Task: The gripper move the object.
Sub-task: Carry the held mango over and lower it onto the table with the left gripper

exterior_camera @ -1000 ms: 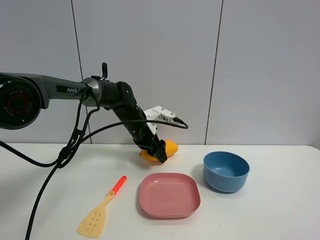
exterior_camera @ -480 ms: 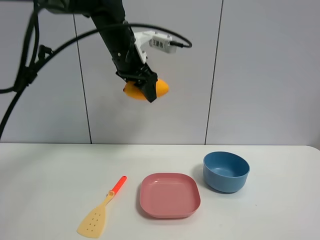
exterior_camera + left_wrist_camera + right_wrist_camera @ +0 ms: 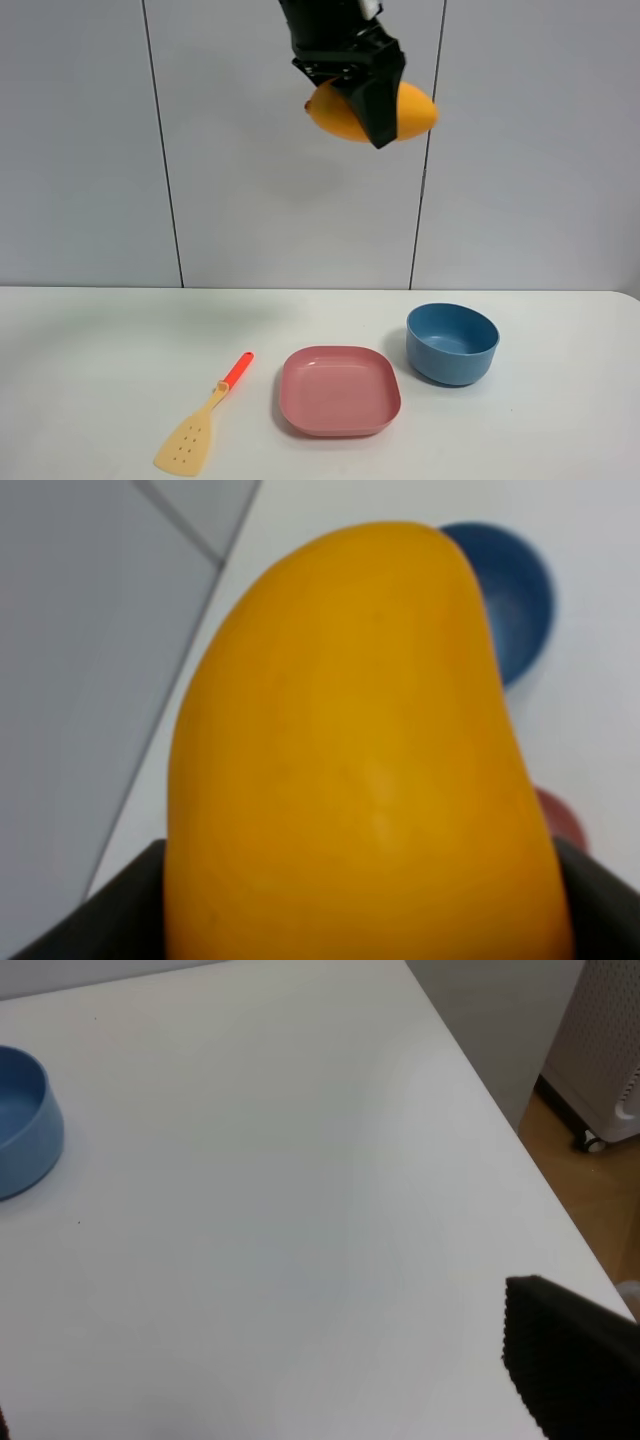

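My left gripper (image 3: 372,98) is shut on the orange-yellow mango (image 3: 412,110) and holds it high in the air in front of the grey wall, above the pink plate and blue bowl. In the left wrist view the mango (image 3: 360,760) fills the picture, with black fingers (image 3: 90,920) at both sides of it. My right gripper (image 3: 255,1360) is open and empty over bare table near the right edge; one black finger (image 3: 565,1365) shows. It is out of the exterior high view.
A blue bowl (image 3: 452,342) stands at the right of the white table (image 3: 90,350), a pink square plate (image 3: 340,390) left of it, and a pale yellow spatula (image 3: 205,420) with an orange-red handle farther left. The table's right edge (image 3: 520,1150) drops to a wooden floor.
My left gripper has lifted the mango from the table's back up high, then moved it right and closer to the camera. The plate, bowl and spatula have not moved.
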{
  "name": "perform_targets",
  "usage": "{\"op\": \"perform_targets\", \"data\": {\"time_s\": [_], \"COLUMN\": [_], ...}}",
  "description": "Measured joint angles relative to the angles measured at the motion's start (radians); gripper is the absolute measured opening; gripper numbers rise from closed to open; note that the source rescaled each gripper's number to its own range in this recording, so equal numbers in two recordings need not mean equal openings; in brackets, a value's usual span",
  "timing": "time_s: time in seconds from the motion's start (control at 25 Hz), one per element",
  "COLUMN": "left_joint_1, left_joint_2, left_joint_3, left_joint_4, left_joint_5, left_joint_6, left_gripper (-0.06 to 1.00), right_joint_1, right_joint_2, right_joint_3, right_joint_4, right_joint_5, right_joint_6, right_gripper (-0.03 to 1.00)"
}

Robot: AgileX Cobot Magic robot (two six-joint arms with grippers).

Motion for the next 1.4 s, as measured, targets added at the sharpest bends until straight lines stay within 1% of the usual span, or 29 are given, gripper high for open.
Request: {"op": "perform_targets", "data": {"time_s": [0.16,0.28,0.36,0.44,0.6,0.76,0.96,1.2,1.4], "left_joint_1": [-0.090,-0.135,-0.150,-0.158,-0.168,-0.183,-0.186,-0.188,-0.188], "left_joint_2": [0.016,0.069,0.117,0.176,0.278,0.357,0.429,0.462,0.483], "left_joint_3": [0.000,0.000,0.000,0.000,0.000,0.000,0.000,0.000,0.000], "left_joint_4": [-0.008,-0.033,-0.057,-0.076,-0.071,-0.063,-0.053,-0.061,-0.071], "left_joint_5": [0.003,0.002,0.002,0.003,0.000,-0.031,-0.104,-0.210,-0.229], "left_joint_6": [0.018,0.041,0.061,0.082,0.140,0.184,0.192,0.203,0.206], "left_gripper": [0.00,0.00,0.00,0.00,0.00,0.00,0.00,0.00,0.00], "right_joint_1": [0.000,0.000,0.000,0.000,0.000,0.000,0.000,0.000,0.000], "right_joint_2": [0.000,0.000,0.000,0.000,0.000,0.000,0.000,0.000,0.000], "right_joint_3": [0.000,0.000,0.000,0.000,0.000,0.000,0.000,0.000,0.000], "right_joint_4": [0.000,0.000,0.000,0.000,0.000,0.000,0.000,0.000,0.000], "right_joint_5": [0.000,0.000,0.000,0.000,0.000,0.000,0.000,0.000,0.000], "right_joint_6": [0.000,0.000,0.000,0.000,0.000,0.000,0.000,0.000,0.000], "right_gripper": [1.00,1.00,1.00,1.00,1.00,1.00,1.00,1.00,1.00]}}
